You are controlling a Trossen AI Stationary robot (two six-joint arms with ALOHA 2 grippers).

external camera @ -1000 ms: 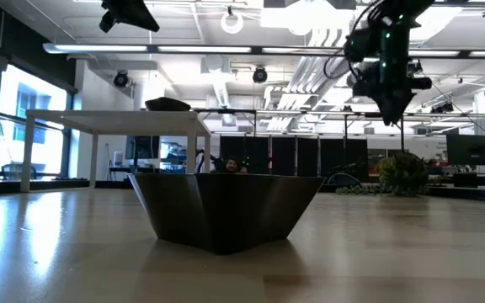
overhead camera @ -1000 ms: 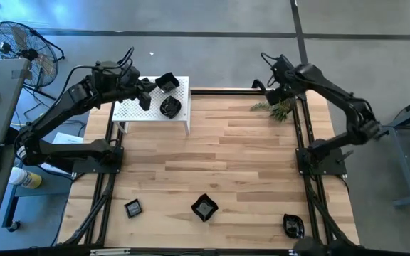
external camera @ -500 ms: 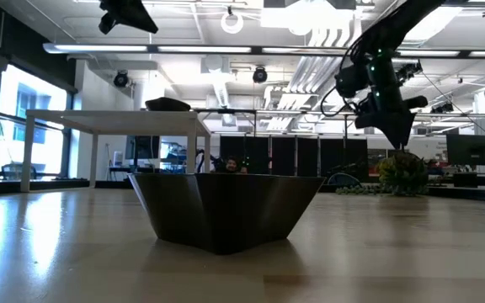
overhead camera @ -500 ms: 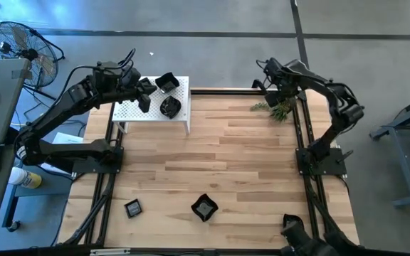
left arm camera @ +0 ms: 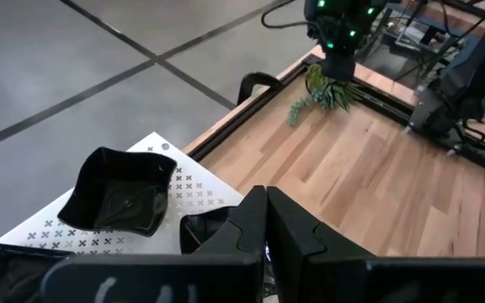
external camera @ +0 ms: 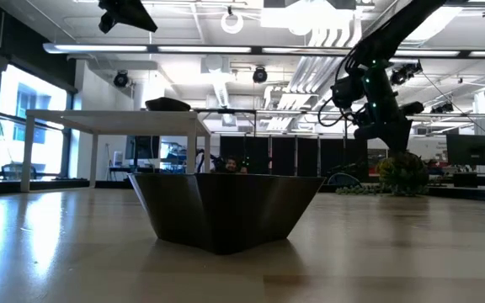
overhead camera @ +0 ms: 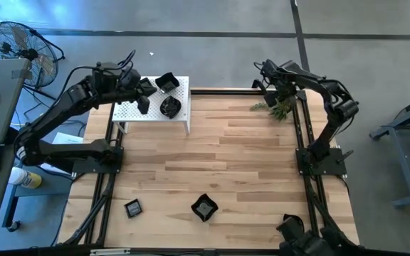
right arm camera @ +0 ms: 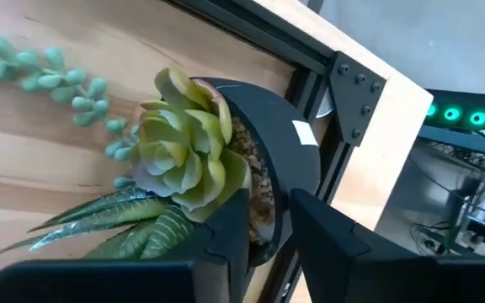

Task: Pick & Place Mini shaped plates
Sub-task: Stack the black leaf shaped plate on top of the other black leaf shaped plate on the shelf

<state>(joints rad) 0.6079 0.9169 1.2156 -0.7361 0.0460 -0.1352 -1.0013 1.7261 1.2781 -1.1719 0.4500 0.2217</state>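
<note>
I count two arms on my rig, one white perforated stand (overhead camera: 151, 105), and one green plant (overhead camera: 279, 107). Black mini plates: three on the stand (overhead camera: 170, 107), two (overhead camera: 204, 208) on the wooden table (overhead camera: 248, 163), five I can see.

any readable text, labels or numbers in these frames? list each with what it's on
None can be read.
White sticker on the black plant pot: no legible print.
White perforated stand: a pattern of small cross-shaped marks, not text.
Green lights beyond the table edge: plain dots, no characters.
</note>
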